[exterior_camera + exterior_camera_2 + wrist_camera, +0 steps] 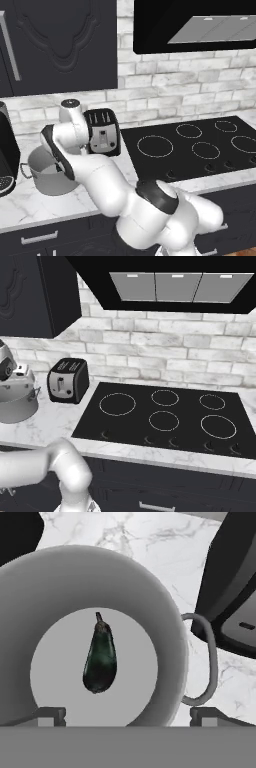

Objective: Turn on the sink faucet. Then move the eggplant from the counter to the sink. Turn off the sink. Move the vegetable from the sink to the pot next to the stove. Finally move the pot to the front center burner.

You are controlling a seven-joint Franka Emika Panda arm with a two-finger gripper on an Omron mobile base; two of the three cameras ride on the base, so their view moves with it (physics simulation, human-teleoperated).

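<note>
**Eggplant's in the pot, burner move is up next**

The gripper (127, 716) is hanging right over the pot (165, 637) with its fingers spread wide and gripping nothing. The eggplant (100, 658) is lying flat on the pot's floor straight below it, looking like it's been let go there on purpose. The pot is sitting on the counter (30, 202) just beside the toaster (102, 131), off the stove (195, 145). I'm guessing a grab at the pot's handle (206, 662) is coming next.
</note>
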